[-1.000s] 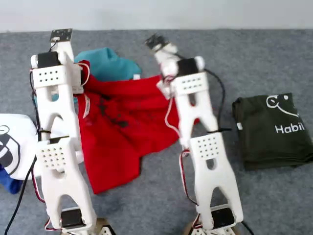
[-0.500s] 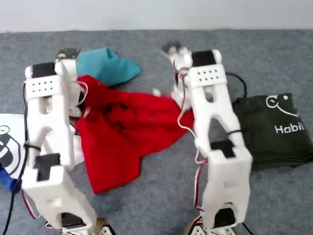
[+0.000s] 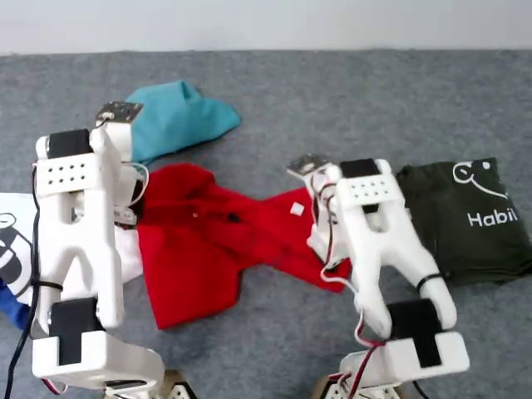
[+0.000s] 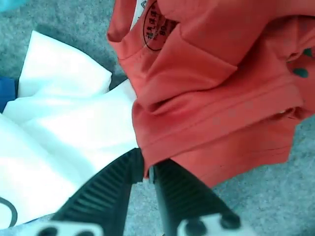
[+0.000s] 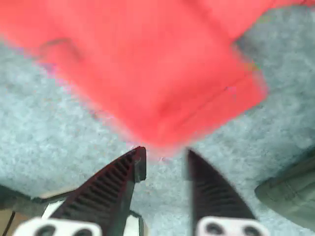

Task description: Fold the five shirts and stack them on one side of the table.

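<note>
Shirts (image 3: 191, 258) — five, one folded

White lettering (image 3: 492, 218) on the dark green shirt (image 3: 440, 241); illegible round stamp (image 4: 158, 25) inside red shirt (image 4: 221, 93)

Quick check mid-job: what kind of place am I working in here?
Likely a robot lab bench: a grey carpeted table against a plain wall, the left arm and right arm based at its near edge, and a red shirt beside a folded dark green shirt.

Left pincer (image 4: 146, 163) pinching red shirt (image 4: 211, 88) hem, white shirt (image 4: 64, 123) beside, grey table (image 4: 275, 196)
</note>
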